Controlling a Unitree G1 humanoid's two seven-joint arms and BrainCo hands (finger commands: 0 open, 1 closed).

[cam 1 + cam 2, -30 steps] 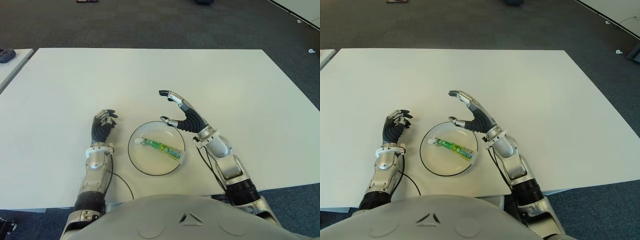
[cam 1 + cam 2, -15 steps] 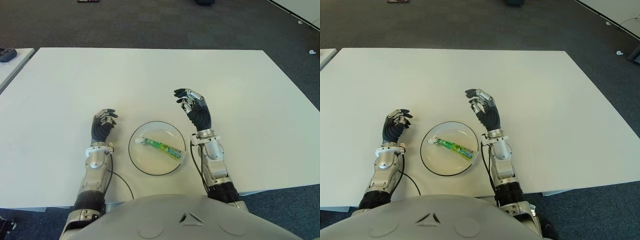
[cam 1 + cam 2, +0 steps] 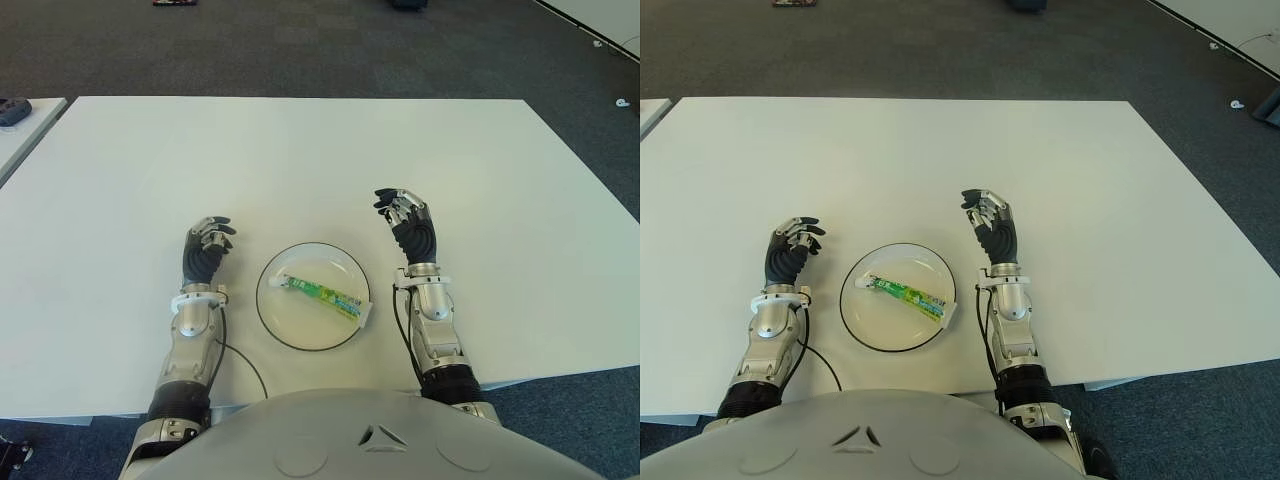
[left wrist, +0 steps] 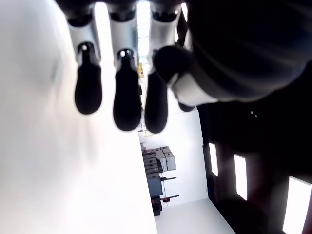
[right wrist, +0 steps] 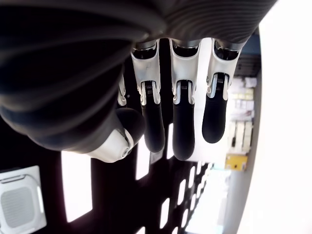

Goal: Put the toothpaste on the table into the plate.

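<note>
Plate [image 3: 268, 312]: a white dish with a dark rim, nearest the robot's body, between the two hands on the white tabletop [image 3: 300, 160].
Toothpaste [image 3: 322, 296]: a green-and-white tube lying flat inside the plate, slanted, its cap end toward the left rim and its crimped end at the right rim.
Left hand [image 3: 205, 253]: just left of the plate, fingers [image 4: 126, 95] curled loosely together, holding nothing.
Right hand [image 3: 410, 226]: just right of the plate and slightly farther out, fingers [image 5: 183, 122] bent inward, empty, clear of the tube.
Step in hand: by this view the placing looks done; what remains is to park the arms.
Good practice: keep the right hand's path outside the plate rim so that no finger nudges the tube's overhanging end or shifts the dish.
Far field: bare tabletop, then dark carpet [image 3: 300, 50] beyond its far edge.
</note>
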